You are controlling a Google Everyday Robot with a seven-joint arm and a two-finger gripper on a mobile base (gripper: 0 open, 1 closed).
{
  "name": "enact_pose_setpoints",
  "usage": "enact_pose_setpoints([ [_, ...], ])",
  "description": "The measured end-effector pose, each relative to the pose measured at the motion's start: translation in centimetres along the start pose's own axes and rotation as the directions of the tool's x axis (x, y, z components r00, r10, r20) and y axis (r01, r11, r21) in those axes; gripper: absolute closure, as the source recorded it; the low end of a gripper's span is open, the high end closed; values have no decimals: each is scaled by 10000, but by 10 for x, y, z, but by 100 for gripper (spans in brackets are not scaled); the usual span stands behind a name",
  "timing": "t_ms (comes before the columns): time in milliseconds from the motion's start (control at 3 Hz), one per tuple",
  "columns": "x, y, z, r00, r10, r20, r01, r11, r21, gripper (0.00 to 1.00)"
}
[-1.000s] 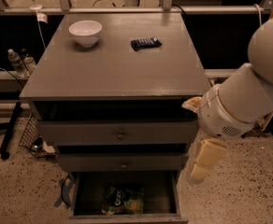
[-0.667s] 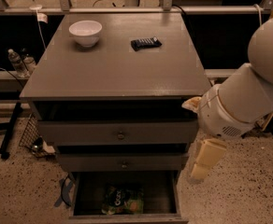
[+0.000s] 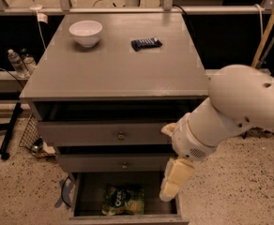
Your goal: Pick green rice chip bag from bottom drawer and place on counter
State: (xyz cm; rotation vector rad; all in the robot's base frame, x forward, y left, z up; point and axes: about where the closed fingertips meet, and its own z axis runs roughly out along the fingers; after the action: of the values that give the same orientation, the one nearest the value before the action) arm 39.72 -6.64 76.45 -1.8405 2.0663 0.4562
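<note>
The green rice chip bag [image 3: 123, 200] lies flat in the bottom drawer [image 3: 127, 217], which is pulled out at the foot of the grey cabinet. My gripper [image 3: 167, 163] hangs at the cabinet's right front, above the drawer's right end and to the right of the bag. Its cream fingers [image 3: 175, 181] are spread apart, one pointing down and one up by the top drawer, with nothing between them. The counter [image 3: 118, 64] is the cabinet's flat grey top.
A white bowl [image 3: 86, 32] and a small black snack bar [image 3: 146, 43] sit on the counter's far half. Two knobbed drawers [image 3: 121, 136] are above the bottom one. Bottles [image 3: 17, 62] and a wire rack [image 3: 31, 135] stand at the left. A wooden pole [image 3: 268, 27] leans at the right.
My arm and gripper have moved left and down, closer to the open bottom drawer. The bag, bowl and snack bar have not moved.
</note>
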Motion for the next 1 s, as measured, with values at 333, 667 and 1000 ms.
enact_pose_setpoints([
  [333, 4, 4, 82, 9977, 654, 148, -647, 9968, -479, 0],
  [667, 6, -6, 129, 9913, 1242, 444, -1235, 9922, -186, 0],
  [1000, 6, -6, 129, 9913, 1240, 437, -1233, 9922, -196, 0],
])
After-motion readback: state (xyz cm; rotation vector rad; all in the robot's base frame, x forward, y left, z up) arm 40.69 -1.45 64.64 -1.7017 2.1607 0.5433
